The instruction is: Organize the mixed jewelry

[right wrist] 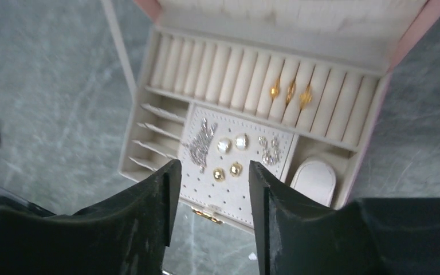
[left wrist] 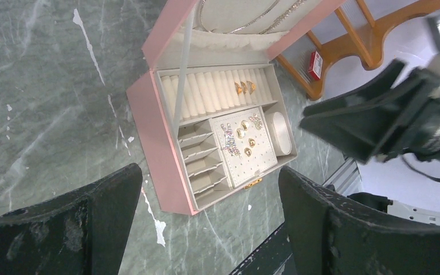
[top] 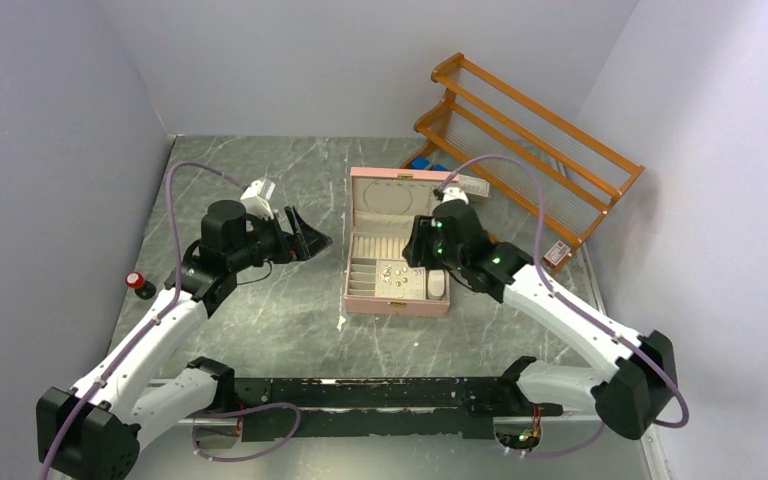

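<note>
The pink jewelry box [top: 362, 300] lies open in the middle of the table. In the right wrist view three gold rings [right wrist: 289, 91] sit in the ring rolls. Gold and pearl studs [right wrist: 229, 157] and silvery dangling pieces [right wrist: 200, 143] lie on the perforated panel. The rings [left wrist: 244, 87] and the studs [left wrist: 245, 134] also show in the left wrist view, with a silvery chain [left wrist: 252, 17] in the lid. My right gripper [right wrist: 212, 192] is open and empty, above the box. My left gripper [left wrist: 209, 223] is open and empty, above the table left of the box [top: 315, 240].
An orange wooden rack [top: 530, 130] stands at the back right with a blue item [top: 420, 162] under it. A small red-and-white box [top: 557, 255] lies by the rack's foot. A red-capped object [top: 138, 282] sits at the left. A white oval pad [right wrist: 315, 177] fills the box's right compartment.
</note>
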